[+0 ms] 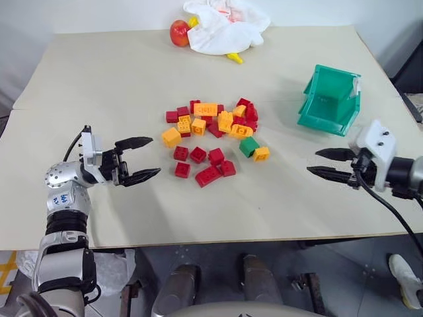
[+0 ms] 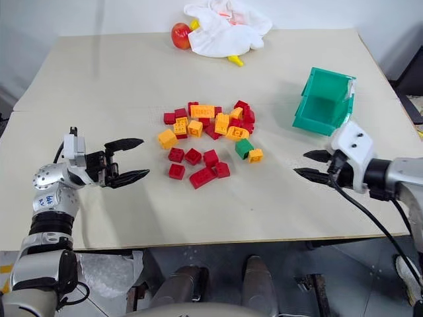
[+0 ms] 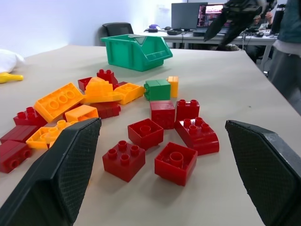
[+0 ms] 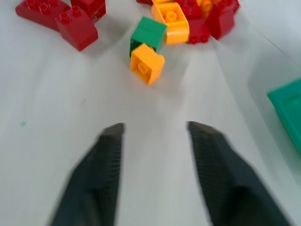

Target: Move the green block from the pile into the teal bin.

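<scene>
Green block (image 1: pixel 248 146) sits at pile's (image 1: pixel 211 129) right edge, nearer the empty, parted right gripper (image 1: pixel 319 162) than the spread left gripper (image 1: pixel 144 158).

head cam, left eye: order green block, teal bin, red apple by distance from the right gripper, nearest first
From the right gripper:
1. Green block, toward the table's middle, at the near right edge of the pile.
2. Teal bin, farther back, right part of the table; nearly as close.
3. Red apple, far edge, beside the white cloth.

An office or lab workroom: beyond the beige table (image 3: pixel 225 84), toward twelve o'clock in the left wrist view, stand desks with computer monitors (image 3: pixel 188 15), a black office chair (image 3: pixel 117 29) and a standing person (image 3: pixel 287 42)
</scene>
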Motion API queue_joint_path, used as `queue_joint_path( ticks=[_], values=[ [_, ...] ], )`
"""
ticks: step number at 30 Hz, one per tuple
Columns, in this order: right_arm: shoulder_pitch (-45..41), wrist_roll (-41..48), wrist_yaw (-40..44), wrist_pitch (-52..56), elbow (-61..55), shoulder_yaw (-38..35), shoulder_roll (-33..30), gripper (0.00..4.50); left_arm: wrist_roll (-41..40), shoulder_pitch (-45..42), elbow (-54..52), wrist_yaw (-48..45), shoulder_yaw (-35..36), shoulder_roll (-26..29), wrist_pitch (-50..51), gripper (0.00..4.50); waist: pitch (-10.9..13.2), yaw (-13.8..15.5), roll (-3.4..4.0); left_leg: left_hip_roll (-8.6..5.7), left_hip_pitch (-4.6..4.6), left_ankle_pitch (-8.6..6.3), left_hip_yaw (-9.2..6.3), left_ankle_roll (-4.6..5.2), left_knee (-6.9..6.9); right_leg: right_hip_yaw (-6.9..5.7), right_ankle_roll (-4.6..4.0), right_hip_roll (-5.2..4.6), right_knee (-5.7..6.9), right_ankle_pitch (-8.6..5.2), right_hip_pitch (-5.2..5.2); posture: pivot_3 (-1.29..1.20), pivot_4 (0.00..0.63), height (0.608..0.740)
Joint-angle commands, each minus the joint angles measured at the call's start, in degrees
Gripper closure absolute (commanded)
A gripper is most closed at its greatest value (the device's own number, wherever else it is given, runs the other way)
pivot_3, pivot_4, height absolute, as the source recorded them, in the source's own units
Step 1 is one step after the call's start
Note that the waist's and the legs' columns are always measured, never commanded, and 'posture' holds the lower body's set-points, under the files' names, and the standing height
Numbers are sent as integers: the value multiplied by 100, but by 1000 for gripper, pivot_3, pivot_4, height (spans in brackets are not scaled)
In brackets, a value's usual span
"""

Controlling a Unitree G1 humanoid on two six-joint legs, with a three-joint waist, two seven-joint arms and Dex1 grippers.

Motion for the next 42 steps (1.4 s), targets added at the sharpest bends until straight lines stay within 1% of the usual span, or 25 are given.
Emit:
queue_joint_path(
  ticks=[1, 2, 3, 4, 7, 10, 14, 16, 18, 22, 26, 30, 33, 35, 38, 40, 42],
  values=[
    [18, 284, -90, 402, -315, -346, -210, 987, 8, -132, 80, -251, 43, 35, -111, 0, 0, 2, 0, 1, 0, 0, 1, 0, 5, 0, 0, 0, -4, 0, 0, 0, 150, 740],
    [-15, 312, -162, 492, -352, -362, -225, 756, 8, -152, 105, -255, 39, 36, -122, 0, 0, 10, 0, 1, 0, 0, 1, 0, 11, 2, -1, 0, -3, 1, 0, 0, 150, 740],
    [-78, 327, -261, 556, -404, -360, -221, 308, 8, -173, 131, -258, 37, 33, -133, 0, 0, 18, 0, 1, -1, 0, 1, 0, 18, 3, -2, 0, -1, 2, 0, 0, 150, 740],
    [-208, 319, -442, 742, -440, -271, -222, 24, 13, -199, 164, -258, 32, 26, -155, 0, 0, 22, 0, 1, -1, 0, 0, 0, 25, 2, -2, 0, 0, 2, 2, 0, 150, 740],
    [-609, 482, -744, 1155, -563, 22, -130, 24, 32, -266, 260, -265, 12, 0, -216, 0, 1, 23, 1, -1, -6, -1, 1, 0, 39, 7, 1, -1, 1, 9, 2, 0, 150, 740],
    [-1229, 512, -1104, 1497, -623, 615, 85, 24, 62, -319, 321, -251, -14, -43, -281, 0, 1, 10, 1, 1, -6, -1, 1, 0, 40, 7, 0, 0, 2, 11, 2, 0, 150, 740],
    [-2419, 82, -1789, 2233, -76, 1887, 555, 24, 88, -389, 358, -201, -21, -143, -352, 0, 2, -8, 1, 2, -7, -1, 3, 0, 42, 6, -1, 0, 2, 12, 1, 0, 150, 740],
    [-3104, -96, -1918, 2697, 395, 2596, 822, 24, 81, -398, 336, -229, -31, -199, -353, 0, 2, 2, 1, 0, -9, -1, 2, 0, 42, 8, -2, -1, 3, 12, -2, 0, 150, 740],
    [-3706, -217, -2015, 2948, 862, 3084, 1213, 24, 74, -389, 300, -257, -48, -245, -350, 0, 2, -5, 2, 0, -13, -1, 2, 0, 42, 7, -2, -1, 2, 12, -6, 0, 150, 740],
    [-4559, -385, -2216, 3232, 1849, 3603, 2126, 24, 87, -391, 281, -236, -77, -320, -393, 0, 2, -17, 2, 2, -16, -1, -1, -1, 32, 4, -2, 2, 16, 12, -11, 0, 150, 740],
    [-5071, -730, -2484, 3252, 3011, 4005, 2862, 24, 75, -371, 208, -148, -96, -460, -440, 0, 2, -39, 2, -4, -18, -2, -3, 1, 34, 3, -2, -1, 18, 13, -11, 0, 150, 740],
    [-5381, -1018, -2685, 3232, 3897, 4109, 3339, 24, 73, -299, 94, -84, -109, -568, -458, 0, 1, -30, 0, -6, -18, -2, -14, 2, 39, -3, -3, 0, 27, 14, -10, 0, 150, 740],
    [-5640, -1153, -2793, 3394, 4301, 4071, 3630, 618, 61, -179, -47, -43, -108, -612, -433, 0, 0, -41, 1, -10, -18, -2, -17, 2, 43, -1, -4, -2, 37, 14, -10, 0, 150, 740],
    [-5699, -1173, -2783, 3442, 4334, 3983, 3691, 1247, 59, -135, -95, -26, -93, -606, -418, 0, 0, -64, 1, -10, -17, -2, -18, 2, 44, -1, -4, -1, 41, 14, -10, 0, 150, 740],
    [-5641, -1169, -2671, 3437, 4122, 3982, 3604, 2313, 57, -94, -133, -10, -75, -588, -416, 0, 0, -81, 1, -10, -17, -2, -22, 1, 45, -3, -5, -1, 45, 14, -11, 0, 150, 740],
    [-5524, -1163, -2586, 3424, 3840, 4005, 3463, 2966, 65, -99, -117, 7, -59, -571, -425, 0, 1, -101, 1, -10, -18, -2, -22, 2, 46, -2, -5, -1, 45, 14, -10, 0, 150, 740],
    [-5298, -1118, -2416, 3155, 3368, 3967, 3264, 3690, 81, -121, -86, 35, -49, -565, -434, 0, 1, -119, 1, -11, -18, -2, -22, 1, 46, -2, -5, -2, 46, 14, -11, 0, 150, 740]
  ],
)
